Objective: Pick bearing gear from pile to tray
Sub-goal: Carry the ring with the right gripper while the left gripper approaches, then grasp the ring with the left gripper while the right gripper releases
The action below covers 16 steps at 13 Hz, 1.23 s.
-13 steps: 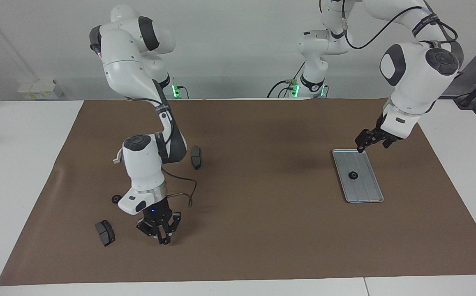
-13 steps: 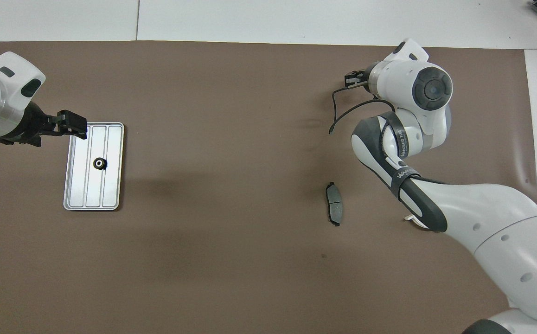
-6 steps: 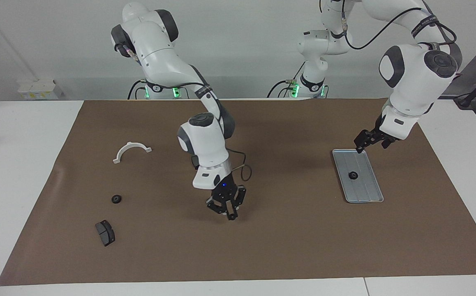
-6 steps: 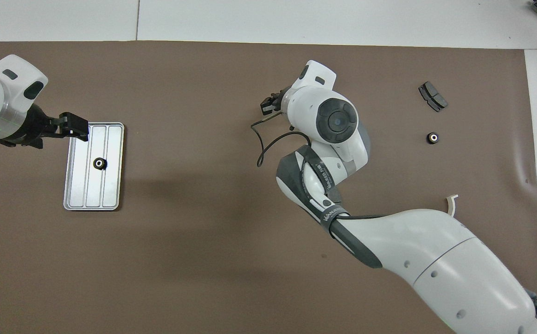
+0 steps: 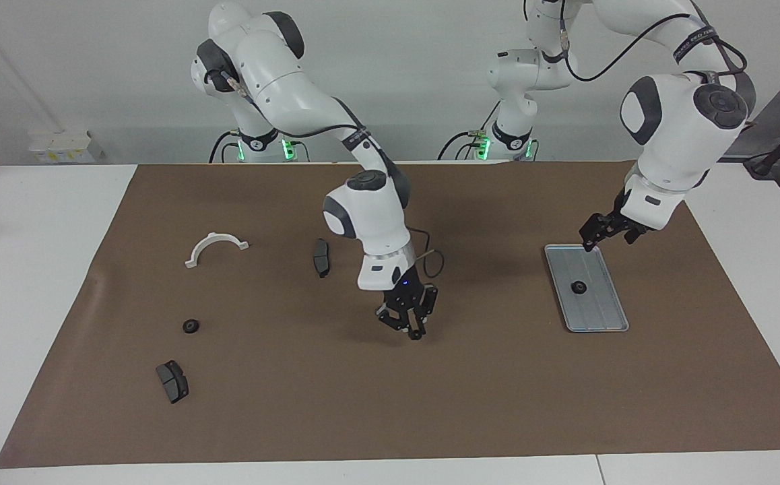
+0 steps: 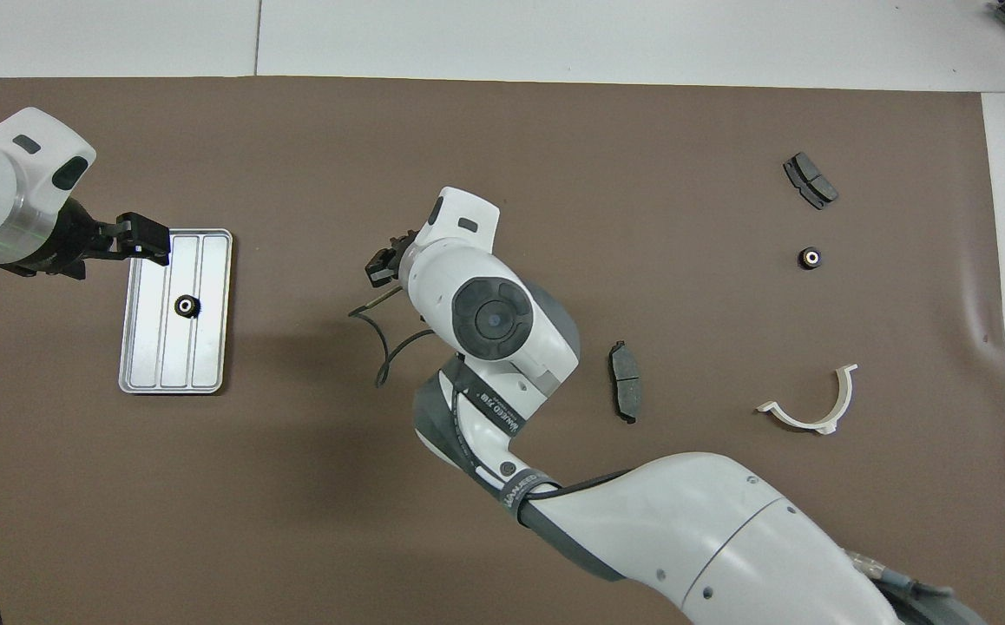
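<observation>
Cannot read the white lettering on the right arm's black band (image 6: pixel 487 404). Left lying well toward the right arm's end from the fingers: brake pad (image 5: pixel 172 381), loose bearing gear (image 5: pixel 190 326), white half-ring bracket (image 5: pixel 215 246), second brake pad (image 5: pixel 322 257). Right gripper (image 5: pixel 417 331) now over bare mat mid-table, carried there from the pile within the last second, fingertips a little apart; cannot tell whether anything is pinched. Tray (image 5: pixel 599 316) with one gear (image 5: pixel 578 287) in it, just under the left gripper (image 5: pixel 595 237), which waits unmoved, fingers spread, holding nothing.

Brown mat (image 5: pixel 390 404) on white table (image 5: pixel 26 269), white wall (image 5: pixel 397 81).
</observation>
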{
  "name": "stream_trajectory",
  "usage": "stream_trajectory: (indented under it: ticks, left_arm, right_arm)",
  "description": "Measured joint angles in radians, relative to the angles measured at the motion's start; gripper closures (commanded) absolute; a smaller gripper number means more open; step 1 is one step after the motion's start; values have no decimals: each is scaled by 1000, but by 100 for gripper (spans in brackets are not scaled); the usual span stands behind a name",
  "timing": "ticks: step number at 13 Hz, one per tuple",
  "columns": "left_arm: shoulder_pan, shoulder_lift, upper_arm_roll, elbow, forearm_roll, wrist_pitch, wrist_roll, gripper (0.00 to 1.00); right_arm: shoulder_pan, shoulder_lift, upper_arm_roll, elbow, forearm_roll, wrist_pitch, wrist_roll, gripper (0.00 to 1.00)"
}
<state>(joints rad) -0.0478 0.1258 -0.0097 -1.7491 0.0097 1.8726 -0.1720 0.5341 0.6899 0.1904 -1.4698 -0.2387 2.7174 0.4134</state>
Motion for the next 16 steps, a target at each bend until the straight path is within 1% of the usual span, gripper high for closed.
stream_trajectory:
  ticks: [2,3,5,7,8,10,12,14,15,16]
  left_arm:
    - [0,-4,0,-12,0,16,-5,0]
    - [0,-7,0,-18,0,20,-6,0]
    - [0,-10,0,-26,0,26,-6,0]
    - [0,-12,0,-35,0,50,-16,0]
    - [-4,-14,-1,-52,-2,85,-41,0]
    - [-50,-19,-2,-109,-3,192,-156,0]
    - [-123,-18,-5,-178,-3,303,-281,0]
    - [-189,-9,-6,-242,-3,388,-380,0]
    - [-222,10,-6,-260,-3,418,-437,0]
    - [-255,37,-6,-269,-3,447,-499,11]
  right_arm:
    - [43,1,-1,-4,0,0,105,61]
    - [55,1,-1,-4,0,0,146,58]
    - [63,1,-1,-4,0,0,180,55]
    - [64,1,-2,-4,0,-2,187,55]
    - [63,1,-4,-3,0,-7,187,55]
    - [54,0,-14,0,0,-23,187,55]
    - [32,-10,-41,6,-1,-91,186,55]
    - [-33,-45,-50,11,-1,-207,148,56]
    - [-74,-65,-50,11,-1,-259,111,57]
    - [-115,-83,-50,11,-1,-306,71,57]
